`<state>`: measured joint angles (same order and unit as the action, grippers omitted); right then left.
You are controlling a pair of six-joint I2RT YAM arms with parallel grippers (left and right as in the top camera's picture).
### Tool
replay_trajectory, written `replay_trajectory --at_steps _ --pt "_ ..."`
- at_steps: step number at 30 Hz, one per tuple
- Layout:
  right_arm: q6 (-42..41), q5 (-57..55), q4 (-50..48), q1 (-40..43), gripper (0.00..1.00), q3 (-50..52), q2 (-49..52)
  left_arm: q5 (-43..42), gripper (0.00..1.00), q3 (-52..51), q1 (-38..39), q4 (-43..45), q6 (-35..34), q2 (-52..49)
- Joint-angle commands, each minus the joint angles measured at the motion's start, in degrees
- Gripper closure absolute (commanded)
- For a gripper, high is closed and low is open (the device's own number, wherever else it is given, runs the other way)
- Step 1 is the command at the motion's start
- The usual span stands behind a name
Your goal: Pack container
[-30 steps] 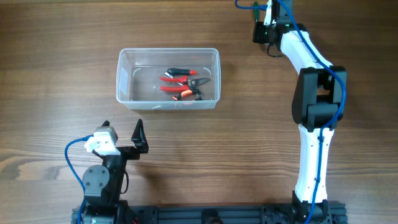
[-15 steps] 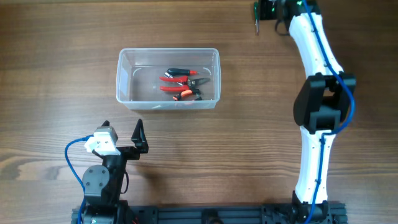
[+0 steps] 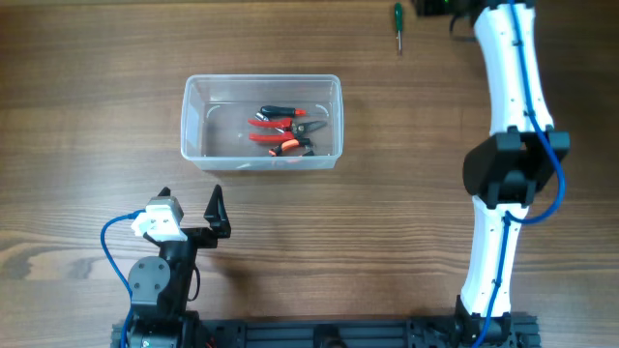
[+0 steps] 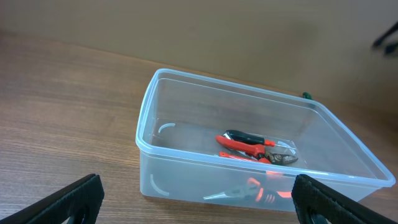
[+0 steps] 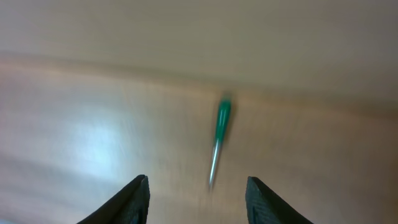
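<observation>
One clear container (image 3: 191,89), one pair of red-handled pliers (image 3: 279,118) and one green screwdriver (image 3: 397,23).

1. We see a brown wooden table (image 3: 319,232) with long grain running across it.
2. We see a black rail (image 3: 329,333) along its near edge.
3. Behind it we find a plain tan wall (image 4: 186,25).
4. We note a soft pale sheen (image 5: 93,140) on the wood.

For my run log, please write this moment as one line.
left tool: open, empty | right tool: open, facing green screwdriver | container: holds red-handled pliers
</observation>
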<state>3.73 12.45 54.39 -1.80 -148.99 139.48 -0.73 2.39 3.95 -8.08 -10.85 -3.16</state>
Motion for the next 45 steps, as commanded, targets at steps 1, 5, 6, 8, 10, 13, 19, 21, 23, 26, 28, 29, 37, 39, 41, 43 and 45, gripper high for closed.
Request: replay_trajectory --at_steps 1,5,6,8,10,13,19,21,23,26,28,29,37,39,41,43,45 --pt "-2.4 1.79 -1.05 -0.07 0.5 -8.74 -3.04 0.15 0.0 -0.24 -0.33 -0.04 -0.5 0.09" --pt "-7.5 1.84 -5.03 -0.85 0.46 -10.4 -3.08 0.15 0.0 -0.24 -0.33 -0.04 -0.5 0.09" --pt "-8.74 1.88 -5.7 -0.98 0.44 -10.34 -3.06 0.15 0.0 -0.24 -0.33 -0.04 -0.5 0.09" --pt "-10.73 2.75 -7.78 -1.6 0.36 -9.79 -2.97 0.15 0.0 -0.24 -0.33 -0.04 -0.5 0.09" --pt "-11.47 3.41 -9.92 -2.16 0.34 -9.62 -2.95 0.15 0.0 -0.24 -0.33 -0.04 -0.5 0.09" --pt "-11.43 4.2 -12.2 -2.84 0.31 -9.62 -2.73 0.15 0.0 -0.24 -0.33 -0.04 -0.5 0.09" --pt "-9.68 5.88 -7.65 -3.41 0.3 -9.62 0.02 0.15 0.0 -0.24 -0.33 -0.04 -0.5 0.09" --pt "-8.13 5.79 -4.5 -3.39 0.3 -9.62 2.03 0.15 0.0 -0.24 -0.33 -0.04 -0.5 0.09" --pt "-8.26 6.14 -1.99 -3.41 0.32 -9.62 4.7 0.15 0.0 -0.24 -0.33 -0.04 -0.5 0.09" --pt "-8.0 6.29 -0.04 -3.5 0.33 -9.62 8.55 0.15 0.0 -0.24 -0.33 -0.04 -0.5 0.09" --pt "-7.98 6.29 0.24 -3.5 0.33 -9.62 10.14 0.15 0.0 -0.24 -0.33 -0.04 -0.5 0.09" --pt "-6.84 6.27 0.24 -3.37 0.33 -9.62 11.54 0.15 0.0 -0.24 -0.33 -0.04 -0.5 0.09" --pt "-6.51 -1.77 2.27 -1.9 0.33 -9.62 16.76 0.15 0.0 -0.24 -0.33 -0.04 -0.5 0.09" --pt "-6.54 -3.87 2.19 -1.64 0.33 -9.14 17.09 0.15 0.0 -0.26 -0.33 -0.04 -0.5 0.09" --pt "-6.45 -5.64 2.21 -1.6 0.34 -9.14 17.25 0.15 0.0 -0.24 -0.33 -0.04 -0.5 0.09" --pt "-6.27 -8.59 2.19 -1.6 0.35 -9.01 17.4 0.15 0.0 -0.24 -0.33 -0.04 -0.5 0.09" --pt "-5.14 -9.25 2.16 -1.6 0.36 -8.85 17.55 0.15 0.0 -0.24 -0.33 -0.04 -0.5 0.09"
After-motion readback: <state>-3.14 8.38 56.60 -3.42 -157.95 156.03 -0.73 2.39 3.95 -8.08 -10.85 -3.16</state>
